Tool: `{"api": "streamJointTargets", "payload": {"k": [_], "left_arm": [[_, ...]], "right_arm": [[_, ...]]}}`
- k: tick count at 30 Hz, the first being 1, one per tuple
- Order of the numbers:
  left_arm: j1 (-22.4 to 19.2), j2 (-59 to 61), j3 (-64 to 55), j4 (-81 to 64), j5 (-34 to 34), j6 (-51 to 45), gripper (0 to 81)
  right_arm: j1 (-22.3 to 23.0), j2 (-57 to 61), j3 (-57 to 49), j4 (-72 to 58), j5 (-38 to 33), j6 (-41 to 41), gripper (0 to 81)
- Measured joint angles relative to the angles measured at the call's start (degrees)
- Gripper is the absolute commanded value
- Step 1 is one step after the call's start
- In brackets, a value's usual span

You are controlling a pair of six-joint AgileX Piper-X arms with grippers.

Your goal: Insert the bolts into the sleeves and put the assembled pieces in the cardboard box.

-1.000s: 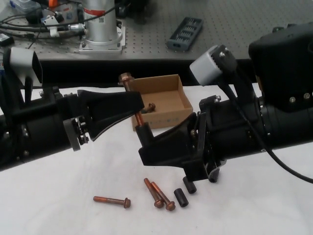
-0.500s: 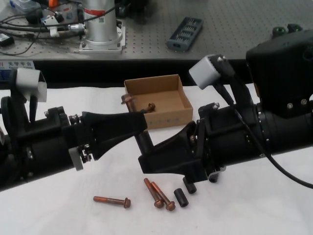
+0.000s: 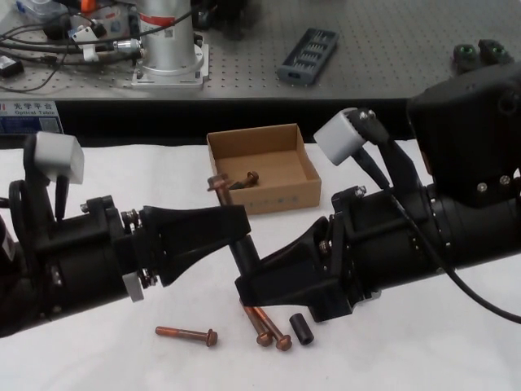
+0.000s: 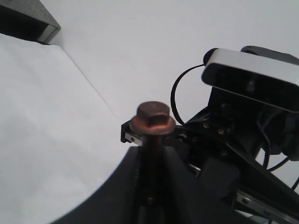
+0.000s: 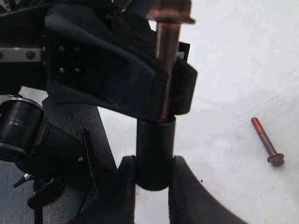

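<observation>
My left gripper (image 3: 234, 220) is shut on a copper bolt (image 3: 218, 184), whose hex head (image 4: 153, 118) stands above the fingers (image 4: 122, 186). The bolt's shank (image 5: 167, 65) runs down into a black sleeve (image 5: 155, 148), and my right gripper (image 5: 154, 183) is shut on that sleeve. In the high view the right gripper (image 3: 247, 281) grips the sleeve (image 3: 242, 252) just below the left one, above the white cloth. The cardboard box (image 3: 281, 198) stands open behind them, with a copper piece (image 3: 249, 177) lying inside.
Three loose bolts (image 3: 187, 333) (image 3: 256, 322) (image 3: 275, 332) and a black sleeve (image 3: 301, 328) lie on the cloth near the front. One of the loose bolts (image 5: 267, 143) appears in the right wrist view. A perforated bench with a metal post (image 3: 167, 41) lies behind.
Both grippers have come down and toward the near side together. The bolt's head has dropped from above the box's far corner to its front, with the shank sunk into the sleeve.
</observation>
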Motion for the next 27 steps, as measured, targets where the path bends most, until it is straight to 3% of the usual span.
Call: {"api": "streamJointTargets", "payload": {"k": [3, 4, 17, 27], "left_arm": [[-0.1, 0.0, 0.2, -1.1, 0.0, 0.5, 46.7], [-0.3, 0.0, 0.3, -1.3, 0.0, 0.5, 49.8], [-0.7, -0.4, 0.2, -4.4, 3.4, 3.5, 47.4], [-0.7, -0.4, -0.1, -9.2, -3.1, 10.1, 49.7]], "right_arm": [[0.0, 0.0, 0.0, 0.0, 0.0, 0.0, 4.3], [0.0, 0.0, 0.0, 0.0, 0.0, 0.0, 4.3], [0.0, 0.2, 0.0, -0.8, 0.7, 0.4, 4.3], [-1.4, 0.4, -1.9, -4.7, 0.8, 0.4, 4.3]]}}
